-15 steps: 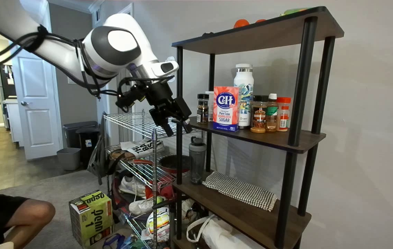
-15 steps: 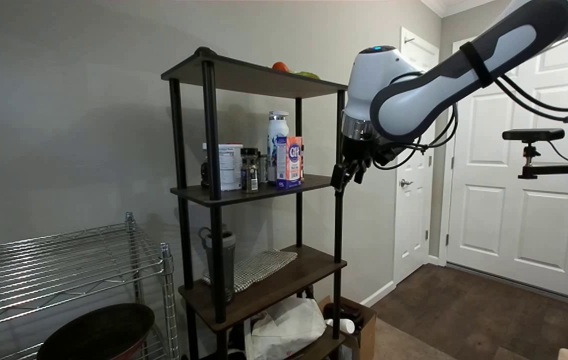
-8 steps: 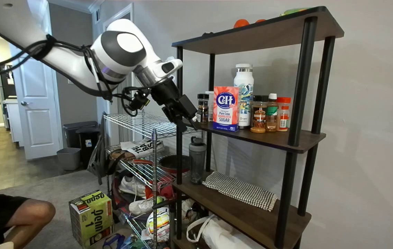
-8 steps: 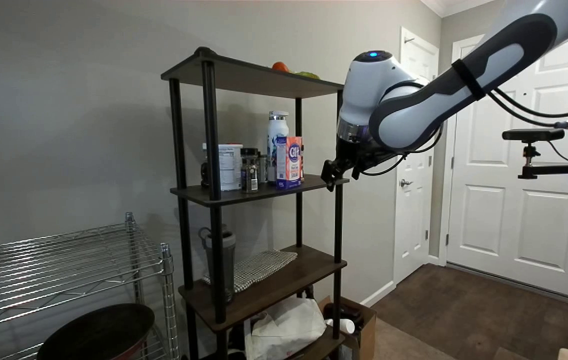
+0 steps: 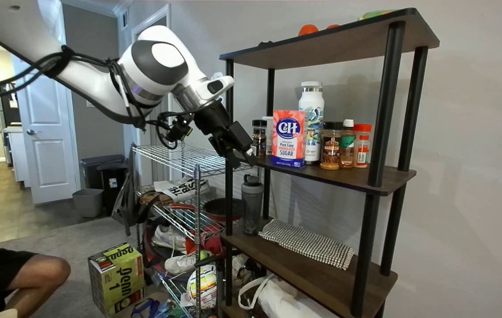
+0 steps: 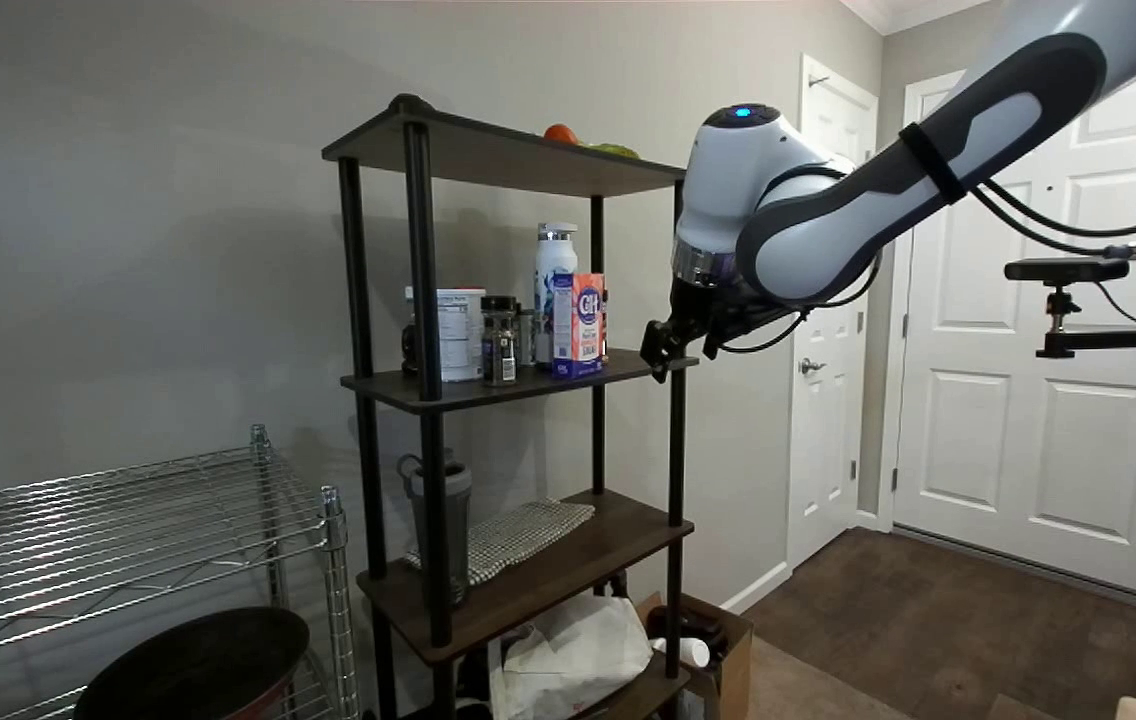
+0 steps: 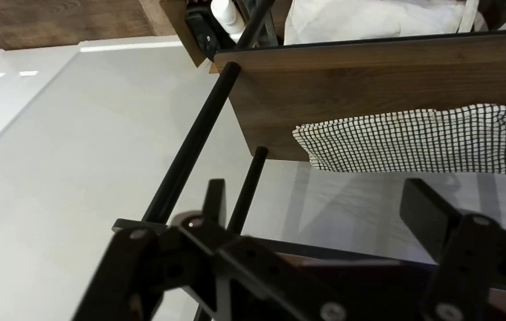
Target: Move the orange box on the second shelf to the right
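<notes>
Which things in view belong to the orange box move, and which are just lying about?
For the job:
orange box, standing upright
second shelf, under it
gripper, open and holding nothing

Just lying about:
white bottle, partly behind the orange box
spice jars, same shelf
shaker bottle and checked cloth, one shelf down
white bag, below those
Penn box, on the floor
</notes>
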Robot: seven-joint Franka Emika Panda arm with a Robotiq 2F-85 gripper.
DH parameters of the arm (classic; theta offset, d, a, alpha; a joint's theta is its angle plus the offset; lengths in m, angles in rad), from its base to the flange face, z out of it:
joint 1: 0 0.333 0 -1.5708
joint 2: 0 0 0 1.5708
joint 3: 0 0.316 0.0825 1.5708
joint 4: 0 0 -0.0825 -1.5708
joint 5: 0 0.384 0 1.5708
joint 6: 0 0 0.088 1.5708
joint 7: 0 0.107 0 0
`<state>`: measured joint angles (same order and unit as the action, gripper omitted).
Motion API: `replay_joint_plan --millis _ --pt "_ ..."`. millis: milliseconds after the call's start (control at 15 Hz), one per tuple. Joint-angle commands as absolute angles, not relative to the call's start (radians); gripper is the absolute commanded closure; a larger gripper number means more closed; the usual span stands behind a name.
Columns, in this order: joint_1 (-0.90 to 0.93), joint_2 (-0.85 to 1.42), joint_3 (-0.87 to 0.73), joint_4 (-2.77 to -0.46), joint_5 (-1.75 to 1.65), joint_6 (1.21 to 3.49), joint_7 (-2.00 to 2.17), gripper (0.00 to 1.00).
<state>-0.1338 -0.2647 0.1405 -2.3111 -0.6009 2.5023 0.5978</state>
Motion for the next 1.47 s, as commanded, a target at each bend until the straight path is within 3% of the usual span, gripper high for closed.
replay_joint_plan --millis 0,533,1067,1133,1400 --pt "-0.157 -0.253 0.166 -2.298 -0.702 2.547 0.774 0.00" --pt "-0.242 -0.155 0.327 -2.179 -0.936 2.606 1.389 0.00" --pt "-0.246 0.043 0.449 -2.013 -1.463 2.495 1.889 0.00" --pt "-0.111 0.067 0.326 -2.001 -1.495 2.473 1.904 0.00" --pt "0.004 0.129 0.228 -1.956 -1.566 2.414 1.949 0.00"
